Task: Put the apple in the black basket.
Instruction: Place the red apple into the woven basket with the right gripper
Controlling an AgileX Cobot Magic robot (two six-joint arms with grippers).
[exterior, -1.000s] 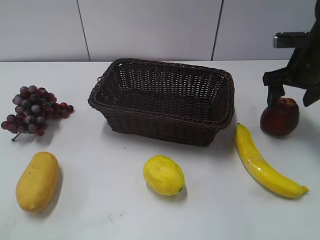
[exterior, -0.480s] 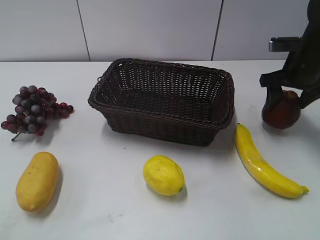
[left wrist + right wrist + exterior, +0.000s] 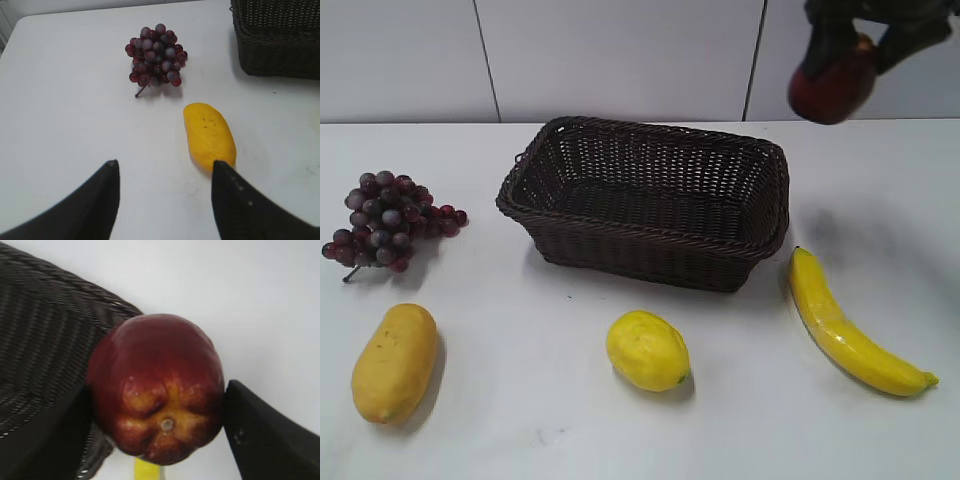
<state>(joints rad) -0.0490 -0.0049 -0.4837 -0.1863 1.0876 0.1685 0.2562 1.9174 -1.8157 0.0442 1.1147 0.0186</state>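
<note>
My right gripper [image 3: 855, 35] is shut on the dark red apple [image 3: 832, 85] and holds it high in the air, above and just right of the black basket's [image 3: 650, 200] far right corner. In the right wrist view the apple [image 3: 157, 385] sits between the two fingers, with the basket's rim [image 3: 60, 340] below at the left. The basket is a large dark woven box in the middle of the table and holds nothing I can see. My left gripper [image 3: 165, 172] is open and empty, high over the table near the front left.
A purple-red grape bunch [image 3: 385, 215] lies at the left, a yellow mango [image 3: 395, 362] at the front left, a lemon [image 3: 647, 350] in front of the basket, and a banana [image 3: 850, 325] at the right. The banana's tip [image 3: 147, 470] shows under the apple.
My right gripper has lifted the apple off the table at the right and carried it up and left, toward the basket. The left arm has not moved.
</note>
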